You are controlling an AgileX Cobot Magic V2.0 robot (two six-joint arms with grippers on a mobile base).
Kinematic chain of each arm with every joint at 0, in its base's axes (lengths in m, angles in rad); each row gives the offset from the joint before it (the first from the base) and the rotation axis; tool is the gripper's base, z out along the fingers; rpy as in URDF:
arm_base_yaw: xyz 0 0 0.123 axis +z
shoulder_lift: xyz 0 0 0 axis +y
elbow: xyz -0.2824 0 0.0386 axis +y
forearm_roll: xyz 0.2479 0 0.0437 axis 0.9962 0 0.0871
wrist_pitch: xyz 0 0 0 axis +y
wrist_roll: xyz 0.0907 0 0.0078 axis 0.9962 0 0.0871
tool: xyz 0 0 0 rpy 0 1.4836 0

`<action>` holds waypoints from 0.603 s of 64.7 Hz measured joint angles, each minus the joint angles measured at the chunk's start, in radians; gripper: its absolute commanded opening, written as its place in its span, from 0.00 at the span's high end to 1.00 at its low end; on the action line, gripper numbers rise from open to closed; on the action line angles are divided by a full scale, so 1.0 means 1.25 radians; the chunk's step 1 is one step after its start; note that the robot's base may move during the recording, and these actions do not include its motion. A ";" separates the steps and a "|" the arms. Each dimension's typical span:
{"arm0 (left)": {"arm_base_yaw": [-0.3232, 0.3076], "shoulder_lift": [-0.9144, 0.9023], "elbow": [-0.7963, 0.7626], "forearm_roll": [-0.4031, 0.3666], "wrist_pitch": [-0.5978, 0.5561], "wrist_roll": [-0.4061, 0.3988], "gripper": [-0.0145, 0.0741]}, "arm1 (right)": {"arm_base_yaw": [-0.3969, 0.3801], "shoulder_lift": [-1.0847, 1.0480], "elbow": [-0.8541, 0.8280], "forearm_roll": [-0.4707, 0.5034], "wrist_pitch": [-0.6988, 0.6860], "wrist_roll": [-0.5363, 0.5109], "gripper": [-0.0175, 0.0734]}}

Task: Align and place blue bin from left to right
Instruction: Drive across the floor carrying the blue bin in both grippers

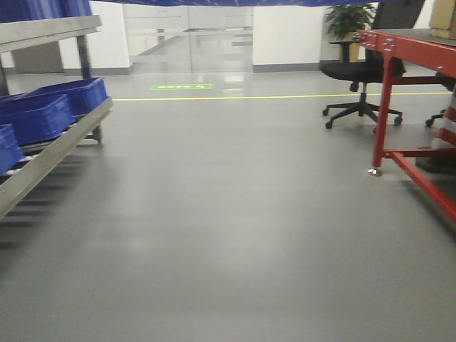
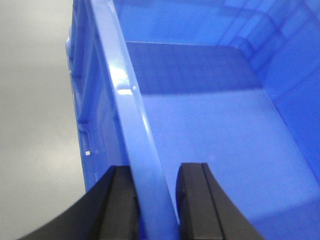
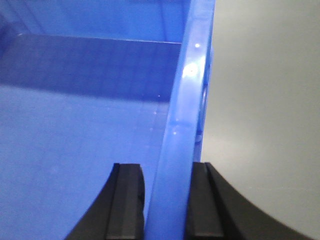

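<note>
The blue bin (image 2: pixel 210 130) was held between the two arms, each gripper pinching one of its side walls from above. In the left wrist view the left gripper (image 2: pixel 156 200) had its fingers closed narrowly on the left rim, one finger outside and one inside. The right gripper (image 3: pixel 165 200) gripped the opposite rim the same way. The bin was empty, and bare grey floor (image 1: pixel 228 235) showed past each outer wall, so it seemed to be carried in the open, not resting on a shelf. A blue band along the top edge of the front view was probably the bin's near edge, though that could not be told for certain.

To the left stood a metal rack (image 1: pixel 64 146) with darker bins (image 1: pixel 43 114) already lined up on it, and a red table (image 1: pixel 399 46) and an office chair (image 1: pixel 360 71) stood to the right.

The main risk lay in the grip. Each hold was only a thin pinch on smooth, glossy plastic, so the rim could slide between the pads if one arm rose or moved ahead of the other. An uneven pull might also flex the wall and twist the bin. On approach to the rack, a tilted or drifting bin could catch the shelf edge or knock the darker bins out of line.
</note>
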 measured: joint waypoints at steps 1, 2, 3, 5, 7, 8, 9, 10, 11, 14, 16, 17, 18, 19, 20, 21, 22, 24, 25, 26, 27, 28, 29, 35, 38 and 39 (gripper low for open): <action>0.000 0.000 0.000 0.000 0.000 0.000 0.96 | 0.000 0.000 0.000 0.000 0.000 0.000 0.98; 0.000 0.000 0.000 0.000 0.000 0.000 0.96 | 0.000 0.000 0.000 0.000 0.000 0.000 0.98; 0.000 0.000 0.000 0.000 0.000 0.000 0.96 | 0.000 0.000 0.000 0.000 0.000 0.000 0.98; 0.000 0.000 0.000 0.000 0.000 0.000 0.96 | 0.000 0.000 0.000 0.000 0.000 0.000 0.98; 0.000 0.000 0.000 0.000 0.000 0.000 0.96 | 0.000 0.000 0.000 0.000 0.000 0.000 0.98; 0.000 0.000 0.000 0.000 0.000 0.000 0.96 | 0.000 0.000 0.000 0.000 0.000 0.000 0.98; 0.000 0.000 0.000 0.000 0.000 0.000 0.96 | 0.000 0.000 0.000 0.000 0.000 0.000 0.98; 0.000 0.000 0.000 0.000 0.000 0.000 0.96 | 0.000 0.000 0.000 0.000 0.000 0.000 0.98; 0.000 0.000 0.000 0.000 0.000 0.000 0.96 | 0.000 0.000 0.000 0.000 0.000 0.000 0.98; 0.000 0.000 0.000 0.000 0.000 0.000 0.96 | 0.000 0.000 0.000 0.000 0.000 0.000 0.98; 0.000 0.000 0.000 0.000 0.000 0.000 0.96 | 0.000 0.000 0.000 0.000 0.000 0.000 0.98; 0.000 0.000 0.000 0.000 0.000 0.000 0.96 | 0.000 0.000 0.000 0.000 0.000 0.000 0.98; 0.000 0.000 0.000 0.000 0.000 0.000 0.96 | 0.000 0.000 0.000 0.000 0.000 0.000 0.98; 0.000 0.000 0.000 0.000 0.000 0.000 0.96 | 0.000 0.000 0.000 0.000 0.000 0.000 0.98; 0.000 0.000 0.000 0.000 0.000 0.000 0.96 | 0.000 0.000 0.000 0.000 0.000 0.000 0.98; 0.000 0.000 0.000 0.000 0.000 0.000 0.96 | 0.000 0.000 0.000 0.000 0.000 0.000 0.98; 0.000 0.000 0.000 0.000 0.000 0.000 0.96 | 0.000 0.000 0.000 0.000 0.000 0.000 0.98; 0.000 0.000 0.000 0.000 0.000 0.000 0.96 | 0.000 0.000 0.000 0.000 0.000 0.000 0.98; 0.000 0.000 0.000 0.000 0.000 0.000 0.96 | 0.000 0.000 0.000 0.000 0.000 0.000 0.98; 0.000 0.000 0.000 0.000 0.000 0.000 0.96 | 0.000 0.000 0.000 0.000 0.000 0.000 0.98; 0.000 0.000 0.000 0.000 0.000 0.000 0.96 | 0.000 0.000 0.000 0.000 0.000 0.000 0.98; 0.000 0.000 0.000 0.000 0.000 0.000 0.96 | 0.000 0.000 0.000 0.000 0.000 0.000 0.98; 0.000 0.000 0.000 0.000 0.000 0.000 0.96 | 0.000 0.000 0.000 0.000 0.000 0.000 0.98; 0.000 0.000 0.000 0.000 0.000 0.000 0.96 | 0.000 0.000 0.000 0.000 0.000 0.000 0.98; 0.000 0.000 0.000 0.000 0.000 0.000 0.96 | 0.000 0.000 0.000 0.000 0.000 0.000 0.98; 0.000 0.000 0.000 0.000 0.000 0.000 0.96 | 0.000 0.000 0.000 0.000 0.000 0.000 0.98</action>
